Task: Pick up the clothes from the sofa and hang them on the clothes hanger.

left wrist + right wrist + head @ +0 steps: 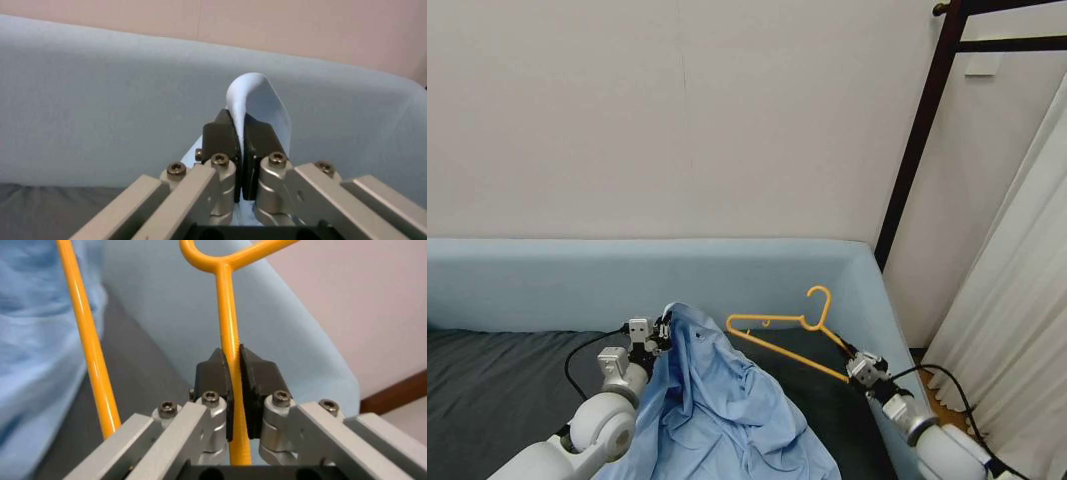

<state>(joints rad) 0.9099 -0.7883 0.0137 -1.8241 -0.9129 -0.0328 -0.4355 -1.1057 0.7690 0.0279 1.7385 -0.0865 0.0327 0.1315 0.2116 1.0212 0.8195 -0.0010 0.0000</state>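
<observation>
A light blue shirt [722, 405] is lifted off the dark sofa seat [487, 375], its top edge pinched in my left gripper [663, 333]. In the left wrist view the black fingers [223, 137] are shut on a fold of the blue shirt [257, 97]. An orange clothes hanger [782, 335] is held in the air to the right of the shirt, hook upward. My right gripper [855, 362] is shut on the hanger's lower right arm. In the right wrist view the orange hanger [227, 330] runs between the closed pads [257, 377].
The sofa has a light blue backrest [577, 280] and a right armrest [872, 310]. A dark wooden clothes rack post [917, 140] rises behind the armrest. A white curtain [1017, 310] hangs at the right. A beige wall is behind.
</observation>
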